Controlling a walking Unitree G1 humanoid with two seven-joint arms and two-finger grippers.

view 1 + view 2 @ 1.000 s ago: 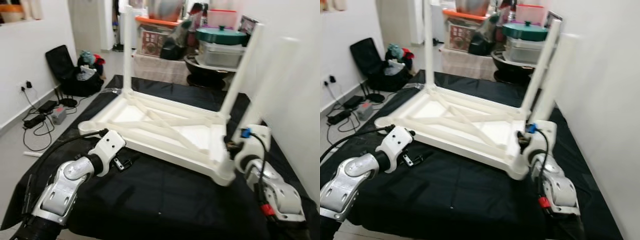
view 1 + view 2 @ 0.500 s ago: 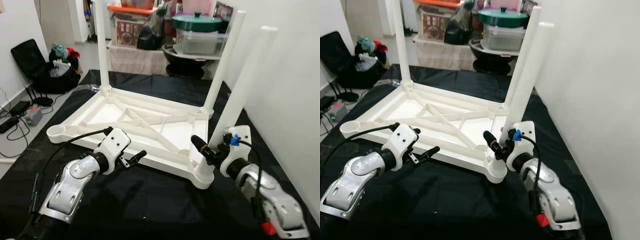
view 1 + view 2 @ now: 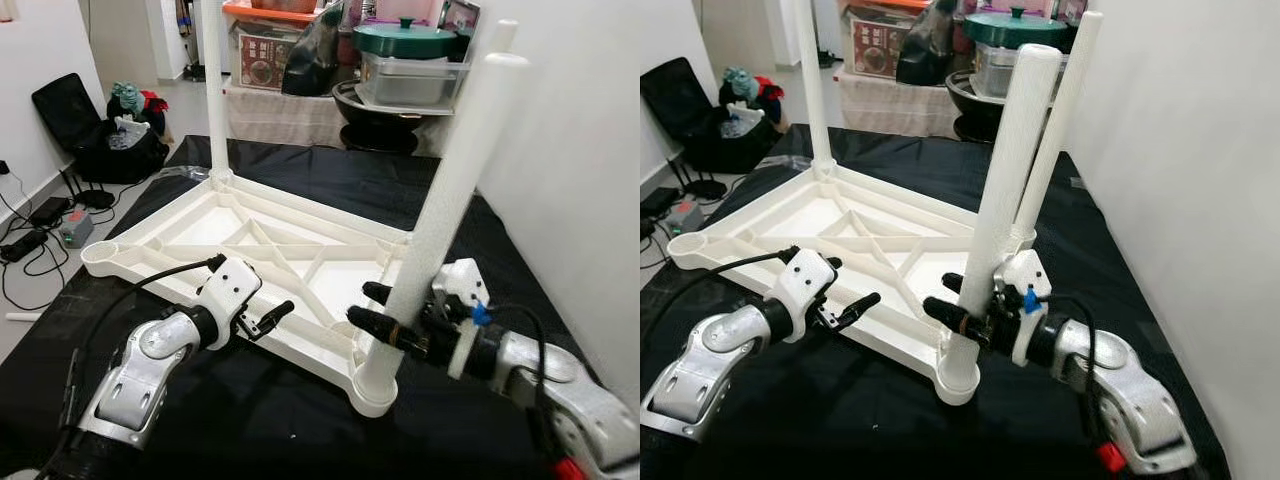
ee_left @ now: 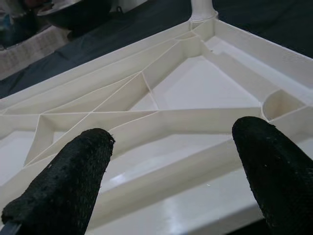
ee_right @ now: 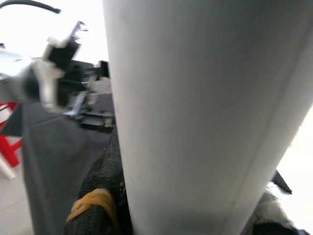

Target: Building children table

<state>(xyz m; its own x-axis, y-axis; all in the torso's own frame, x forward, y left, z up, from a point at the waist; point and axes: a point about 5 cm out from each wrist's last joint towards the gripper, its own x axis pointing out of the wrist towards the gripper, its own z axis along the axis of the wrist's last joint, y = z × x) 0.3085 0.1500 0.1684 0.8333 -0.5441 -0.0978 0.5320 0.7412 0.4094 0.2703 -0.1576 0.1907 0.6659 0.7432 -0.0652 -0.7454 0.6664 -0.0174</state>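
Note:
A white plastic table top lies upside down on a black cloth. One leg stands at its far left corner and another at its far right. A third leg stands upright in the near right corner socket, with my right gripper shut on it low down, one black finger on each side. Up close in the right wrist view, the leg rests against a finger. My left gripper hovers open at the near edge of the table top, holding nothing. The near left socket is empty.
The black cloth covers a low platform. A white wall runs close on the right. Boxes and a green-lidded pot crowd the back. A black bag and cables lie on the floor to the left.
The camera has swung, bringing the table closer. My right gripper has reached further round the near right leg, its fingers now poking out past it. The left gripper has hardly moved.

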